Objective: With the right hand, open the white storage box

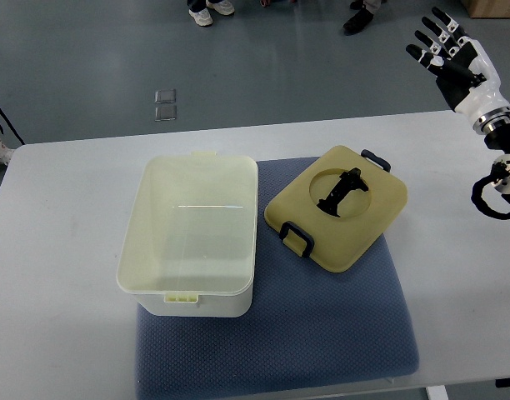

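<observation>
Lid [338, 210] lies off the white storage box [191, 236], beside it on the blue mat [322, 333]. Right hand [449, 57] hovers raised with fingers spread, empty; best to retract clear without brushing the lid.

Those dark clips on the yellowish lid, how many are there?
2. One clip is on the lid's near-left edge, beside the white box; the other clip is on its far-right edge.
</observation>
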Robot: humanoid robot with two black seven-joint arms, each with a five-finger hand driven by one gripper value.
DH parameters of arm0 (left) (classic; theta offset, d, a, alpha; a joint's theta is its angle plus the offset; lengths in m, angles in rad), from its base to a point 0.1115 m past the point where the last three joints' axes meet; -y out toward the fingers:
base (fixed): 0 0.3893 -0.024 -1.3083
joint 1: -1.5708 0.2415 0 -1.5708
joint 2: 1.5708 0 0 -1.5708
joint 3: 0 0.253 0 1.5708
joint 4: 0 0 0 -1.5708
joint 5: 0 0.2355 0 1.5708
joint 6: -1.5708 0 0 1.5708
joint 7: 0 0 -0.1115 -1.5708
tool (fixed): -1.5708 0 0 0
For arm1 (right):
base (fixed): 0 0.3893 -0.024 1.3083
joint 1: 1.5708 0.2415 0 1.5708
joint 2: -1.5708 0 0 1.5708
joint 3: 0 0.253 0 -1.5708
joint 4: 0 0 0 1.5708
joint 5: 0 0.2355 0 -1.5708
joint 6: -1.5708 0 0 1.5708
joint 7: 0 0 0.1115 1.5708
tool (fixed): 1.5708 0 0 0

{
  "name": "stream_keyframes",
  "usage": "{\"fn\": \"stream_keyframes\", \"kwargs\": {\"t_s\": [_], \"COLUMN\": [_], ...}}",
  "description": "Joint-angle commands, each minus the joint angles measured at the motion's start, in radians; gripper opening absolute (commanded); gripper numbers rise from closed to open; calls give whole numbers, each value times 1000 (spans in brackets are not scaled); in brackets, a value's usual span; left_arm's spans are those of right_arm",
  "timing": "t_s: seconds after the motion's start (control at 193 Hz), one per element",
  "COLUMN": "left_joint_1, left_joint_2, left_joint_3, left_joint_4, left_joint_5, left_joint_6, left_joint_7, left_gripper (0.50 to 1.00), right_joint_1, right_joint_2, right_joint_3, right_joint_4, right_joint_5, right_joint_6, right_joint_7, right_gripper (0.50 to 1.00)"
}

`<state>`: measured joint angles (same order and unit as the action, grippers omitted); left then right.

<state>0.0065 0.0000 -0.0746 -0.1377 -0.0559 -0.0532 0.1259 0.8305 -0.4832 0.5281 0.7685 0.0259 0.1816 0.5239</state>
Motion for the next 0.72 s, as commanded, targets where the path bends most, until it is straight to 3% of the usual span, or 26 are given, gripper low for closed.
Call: {"fn": "stream_keyframes", "kwargs": {"t_s": [0.0,0.71], "left_joint_1": [0,0], "left_joint_2": [0,0], "left_joint_3": [-1,1], "left_joint_4": [-2,0], "left_joint_5": [-1,-1], "left_joint_6": [1,1], "left_joint_7": [0,0], "left_gripper": [1000,1000], "right_joint_1": [-4,-36], "right_joint_2": [12,104], "right_joint_3": [0,26], "right_joint_4": [-5,-91], "right_joint_5": [74,92], "right_joint_6": [-1,-11], "right_joint_7": [-48,-10], "right_gripper": [921,930]}}
